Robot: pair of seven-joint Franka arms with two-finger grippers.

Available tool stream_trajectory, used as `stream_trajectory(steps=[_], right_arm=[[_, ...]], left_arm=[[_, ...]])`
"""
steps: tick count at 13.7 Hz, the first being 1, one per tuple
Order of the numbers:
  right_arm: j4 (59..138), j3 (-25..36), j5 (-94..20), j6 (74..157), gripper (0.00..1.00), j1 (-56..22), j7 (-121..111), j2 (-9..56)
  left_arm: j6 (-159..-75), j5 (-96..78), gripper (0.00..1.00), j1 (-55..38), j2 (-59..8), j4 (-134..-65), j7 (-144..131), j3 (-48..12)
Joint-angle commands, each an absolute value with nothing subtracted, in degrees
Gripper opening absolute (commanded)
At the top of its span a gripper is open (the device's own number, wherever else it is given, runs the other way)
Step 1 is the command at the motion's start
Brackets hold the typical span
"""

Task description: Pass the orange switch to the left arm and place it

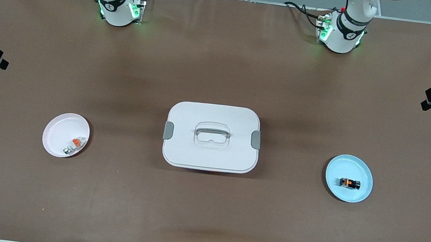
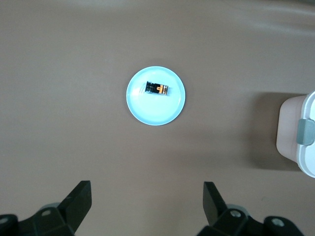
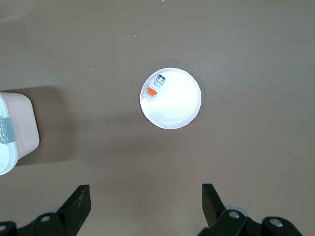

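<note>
Now we are seeing the orange switch (image 1: pixel 349 183) lying in the pink plate toward the right arm's end of the bench (image 1: pixel 202 219), well apart from the box (image 1: pixel 212 137). The left end effector (image 2: pixel 147 201) is hanging wide over the bench beside the blue plate. The right end effector (image 3: pixel 146 201) is hanging wide beside the pink plate (image 1: pixel 56 133).

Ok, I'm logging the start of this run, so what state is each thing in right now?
orange switch: lying in the pink plate, untouched.
box: lid on, side latches down, mid-table between the plates.
black piece: lying in the blue plate.
left gripper: fingers open, high over the blue plate.
right gripper: fingers open, high over the pink plate.
</note>
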State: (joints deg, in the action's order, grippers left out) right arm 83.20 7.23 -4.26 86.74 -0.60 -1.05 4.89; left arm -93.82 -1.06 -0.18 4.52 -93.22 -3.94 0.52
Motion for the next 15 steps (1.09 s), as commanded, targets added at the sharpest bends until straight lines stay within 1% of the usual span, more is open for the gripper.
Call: stream_trajectory(steps=[1, 15], right_arm=[[83.5, 6.8, -3.7, 86.7, 1.00, -0.1, -0.7, 4.3], [83.5, 6.8, -3.7, 86.9, 1.00, -0.1, -0.7, 4.3]], left_arm=[[-92.3, -0.6, 1.00, -0.1, 4.6, -92.1, -3.4, 0.2], [-92.1, -1.0, 1.00, 0.1, 4.2, -91.3, -3.5, 0.3]])
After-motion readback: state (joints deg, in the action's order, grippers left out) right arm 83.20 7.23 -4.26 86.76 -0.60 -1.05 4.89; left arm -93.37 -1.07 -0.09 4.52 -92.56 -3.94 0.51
